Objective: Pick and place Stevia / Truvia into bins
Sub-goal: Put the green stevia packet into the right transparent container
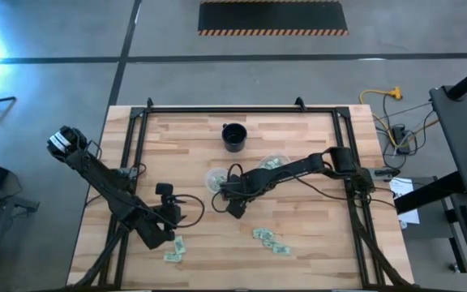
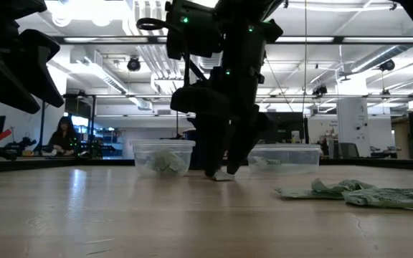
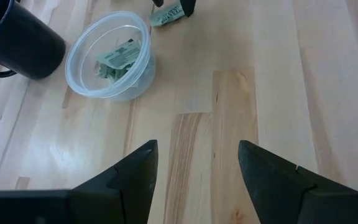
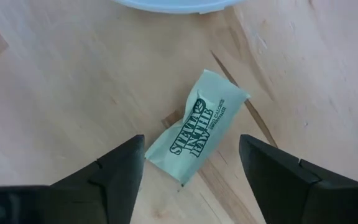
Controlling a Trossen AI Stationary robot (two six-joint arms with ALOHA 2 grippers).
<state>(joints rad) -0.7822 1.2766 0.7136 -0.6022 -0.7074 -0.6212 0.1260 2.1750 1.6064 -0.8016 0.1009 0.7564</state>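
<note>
One pale green Stevia packet point(image 4: 197, 127) lies flat on the wood, just near of a clear cup point(image 4: 173, 5). My right gripper point(image 4: 191, 148) is open and points down over it, one finger on either side and neither touching it; the low view shows its fingertips point(image 2: 222, 170) close to the table. The left wrist view also catches this packet point(image 3: 166, 14). The two clear cups point(image 1: 217, 178) point(image 1: 274, 162) stand mid-table, each with packets inside point(image 3: 118, 59). Loose packets lie near the front edge point(image 1: 270, 238) point(image 1: 174, 250). My left gripper point(image 3: 197, 158) is open, above bare wood left of the cups point(image 1: 165, 193).
A black cup point(image 1: 233, 136) stands beyond the clear cups, toward the far edge. A black metal frame point(image 1: 242, 109) runs along the table's far and side edges. Bare wood lies between the two grippers and along the left side. A person point(image 2: 63, 136) sits far behind the table.
</note>
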